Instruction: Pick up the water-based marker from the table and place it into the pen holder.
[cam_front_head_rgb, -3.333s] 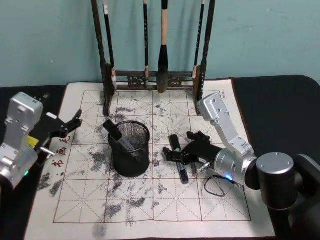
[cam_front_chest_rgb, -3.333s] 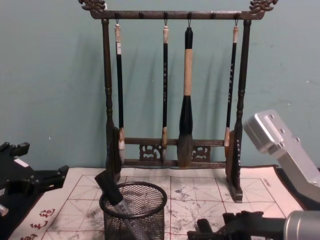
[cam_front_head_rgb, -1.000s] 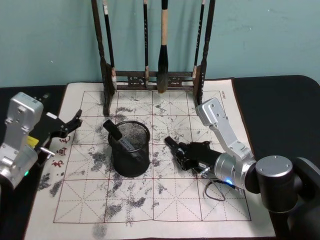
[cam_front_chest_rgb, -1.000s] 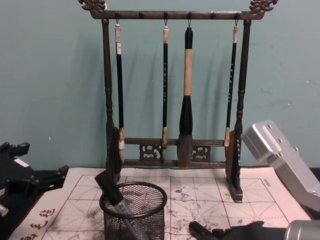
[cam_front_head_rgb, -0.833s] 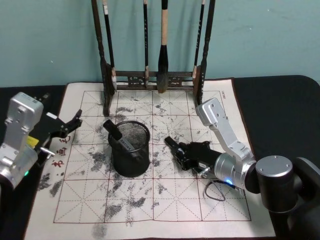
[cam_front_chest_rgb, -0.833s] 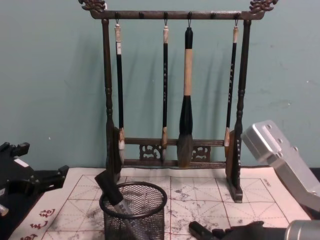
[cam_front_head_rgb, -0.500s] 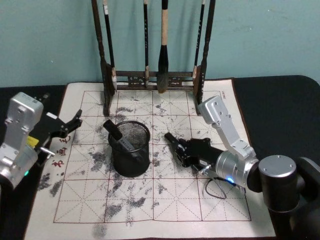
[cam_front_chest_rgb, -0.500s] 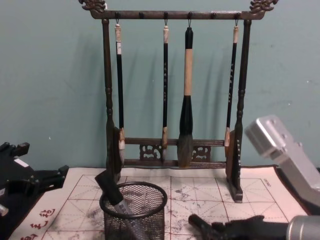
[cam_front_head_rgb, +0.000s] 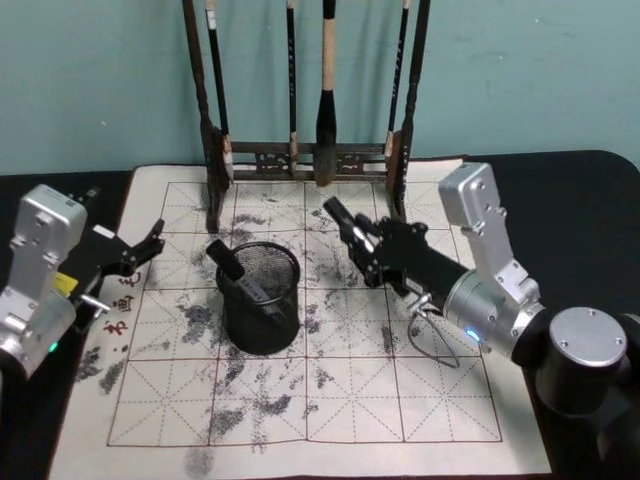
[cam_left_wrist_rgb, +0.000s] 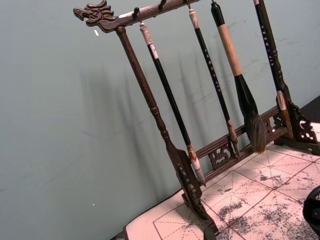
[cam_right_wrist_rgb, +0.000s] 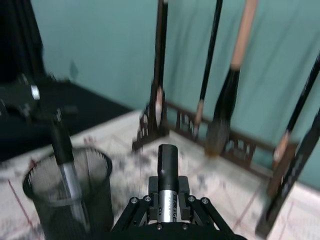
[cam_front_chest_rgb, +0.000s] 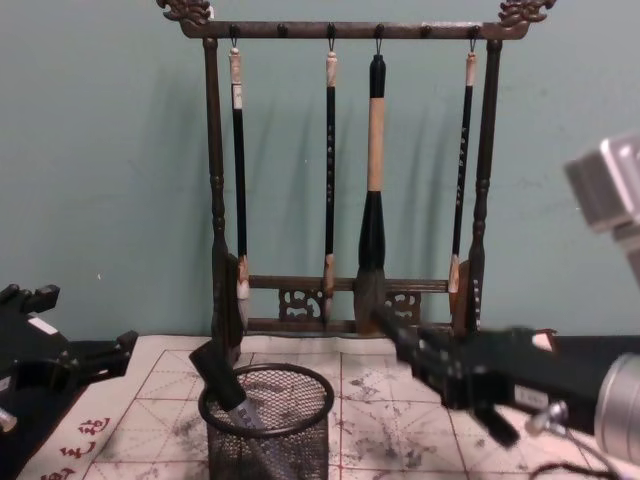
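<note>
**Marker held aloft beside the pen holder — right pincer clamped on its barrel**

We see the right pincer (cam_front_head_rgb: 372, 255) closed around the water-based marker (cam_front_head_rgb: 340, 222). It holds the marker clear of the surface (cam_front_head_rgb: 570, 200), over the ink-stained grid mat (cam_front_head_rgb: 300, 400), with the black cap pointing toward the wooden brush rack (cam_front_head_rgb: 290, 158). The marker hangs to the right of the pen holder (cam_front_head_rgb: 262, 325), apart from it and nearer the rack. The mesh holder stands upright on the mat with 1 other marker (cam_front_head_rgb: 228, 265) leaning inside against its left rim. 4 brushes (cam_front_chest_rgb: 373, 150) hang from the rack's top bar. The left pincer (cam_front_head_rgb: 152, 242) sits parked at the mat's left edge — well apart from the holder.
</note>
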